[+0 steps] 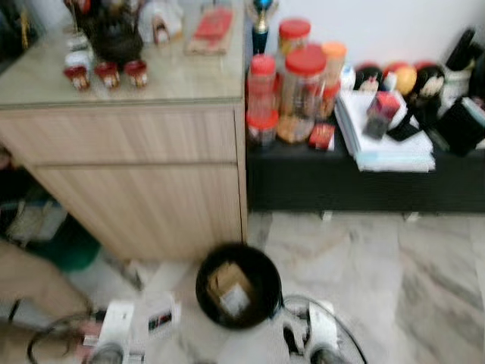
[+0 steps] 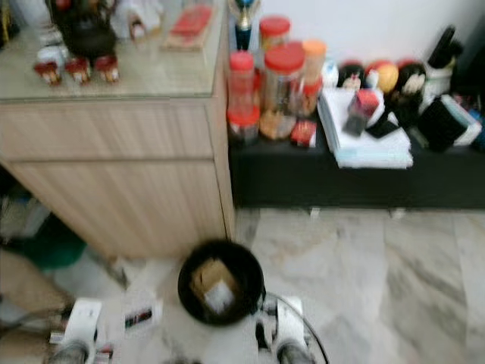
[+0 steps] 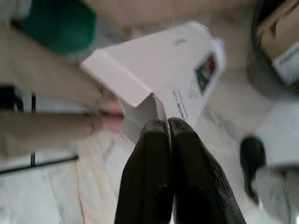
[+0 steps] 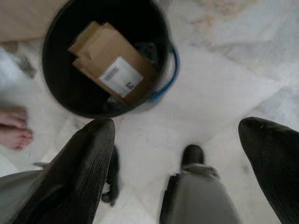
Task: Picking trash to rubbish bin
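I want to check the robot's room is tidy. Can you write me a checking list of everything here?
Surface: pale marble floor.
Job's things: black bin on the floor, brown cardboard inside; white paper box not yet in it.
Clutter: red-lidded jars, papers on the low black shelf.
Claws: left claw shut on the white paper box; right claw open beside the bin.
Cables: black cables on the robot's arms.
Surroundings: wooden cabinet; a person's bare foot.

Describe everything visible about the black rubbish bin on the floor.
The rubbish bin is a round, black, open-topped bucket, seemingly plastic, with a blue handle hanging at one side. It stands upright on the pale marble floor, close to the wooden cabinet's corner. Inside lies a brown cardboard piece bearing a white label.
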You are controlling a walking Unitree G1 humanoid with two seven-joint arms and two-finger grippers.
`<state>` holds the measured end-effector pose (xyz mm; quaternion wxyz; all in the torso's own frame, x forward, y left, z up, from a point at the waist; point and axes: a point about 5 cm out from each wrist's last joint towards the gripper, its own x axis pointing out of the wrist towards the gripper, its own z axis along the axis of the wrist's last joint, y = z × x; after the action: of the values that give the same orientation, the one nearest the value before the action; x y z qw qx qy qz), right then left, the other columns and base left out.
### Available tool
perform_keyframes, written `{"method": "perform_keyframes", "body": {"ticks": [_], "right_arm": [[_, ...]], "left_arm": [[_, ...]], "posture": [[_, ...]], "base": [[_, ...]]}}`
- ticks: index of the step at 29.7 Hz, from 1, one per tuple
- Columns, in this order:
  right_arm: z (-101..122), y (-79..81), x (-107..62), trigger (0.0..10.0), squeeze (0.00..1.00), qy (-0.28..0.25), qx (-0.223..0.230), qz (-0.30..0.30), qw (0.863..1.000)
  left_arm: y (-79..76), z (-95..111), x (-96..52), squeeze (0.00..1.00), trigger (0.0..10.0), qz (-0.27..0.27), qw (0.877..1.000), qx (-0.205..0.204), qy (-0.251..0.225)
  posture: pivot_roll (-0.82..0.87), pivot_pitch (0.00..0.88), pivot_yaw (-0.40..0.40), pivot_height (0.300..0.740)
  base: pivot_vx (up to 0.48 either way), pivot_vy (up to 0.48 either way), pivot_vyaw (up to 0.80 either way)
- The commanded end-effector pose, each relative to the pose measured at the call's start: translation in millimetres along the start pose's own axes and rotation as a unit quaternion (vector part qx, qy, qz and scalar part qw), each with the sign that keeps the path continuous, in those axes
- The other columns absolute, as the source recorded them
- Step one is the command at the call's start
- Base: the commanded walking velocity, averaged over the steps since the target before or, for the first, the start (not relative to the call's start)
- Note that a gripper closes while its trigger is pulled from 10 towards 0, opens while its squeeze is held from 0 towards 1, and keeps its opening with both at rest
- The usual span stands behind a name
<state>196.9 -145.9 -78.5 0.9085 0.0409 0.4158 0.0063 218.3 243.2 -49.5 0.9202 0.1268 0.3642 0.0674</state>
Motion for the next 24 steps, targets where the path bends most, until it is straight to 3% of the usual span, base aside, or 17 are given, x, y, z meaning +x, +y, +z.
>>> {"method": "perform_keyframes", "body": {"ticks": [1,4,6,7,10,12,13,24], "right_arm": [[-7.1,-2.5,-1.7,10.0,0.0,0.012,0.003,-0.004,1.0],[-7.4,-2.5,-1.8,10.0,0.0,0.013,0.002,-0.003,1.0],[-6.8,-1.1,-1.5,10.0,0.0,0.013,-0.002,-0.001,1.0],[-5.4,0.0,-1.0,10.0,0.0,0.012,-0.005,0.001,1.0],[0.4,1.3,0.4,10.0,0.0,0.004,-0.009,0.006,1.0],[2.4,1.9,0.8,10.0,0.0,0.001,-0.009,0.008,1.0],[12.7,3.3,3.0,10.0,0.0,-0.014,-0.013,0.01,1.0],[43.8,9.4,7.9,10.0,0.0,-0.06,-0.022,0.026,0.998]], "left_arm": [[-5.4,-2.6,-0.9,0.0,10.0,-0.016,1.0,0.017,0.001],[-6.6,1.8,0.0,0.0,10.0,-0.021,1.0,0.022,-0.008],[-12.5,26.7,4.1,0.0,10.0,-0.038,0.997,0.038,-0.057],[-18.2,49.3,6.2,0.0,10.0,-0.054,0.992,0.046,-0.102],[-29.3,75.1,6.5,0.0,10.0,-0.088,0.984,0.051,-0.148],[-31.8,80.2,6.3,0.0,10.0,-0.097,0.981,0.05,-0.158],[-43.0,92.1,5.6,0.0,10.0,-0.129,0.974,0.072,-0.174],[-68.9,113.5,1.6,0.0,10.0,-0.209,0.955,0.071,-0.195]], "posture": [[0.14,0.132,0.058,0.728],[0.14,0.128,0.058,0.728],[0.14,0.123,0.058,0.728],[0.14,0.119,0.059,0.728],[0.14,0.116,0.058,0.728],[0.14,0.117,0.057,0.728],[0.13,0.115,0.055,0.728],[0.13,0.123,0.051,0.728]], "base": [[0.289,0.0,0.0],[0.286,0.0,0.0],[0.287,0.0,0.0],[0.285,0.0,0.0],[0.197,0.0,0.0],[0.0,0.0,0.0],[0.0,0.0,0.0],[0.0,0.0,0.0]]}}
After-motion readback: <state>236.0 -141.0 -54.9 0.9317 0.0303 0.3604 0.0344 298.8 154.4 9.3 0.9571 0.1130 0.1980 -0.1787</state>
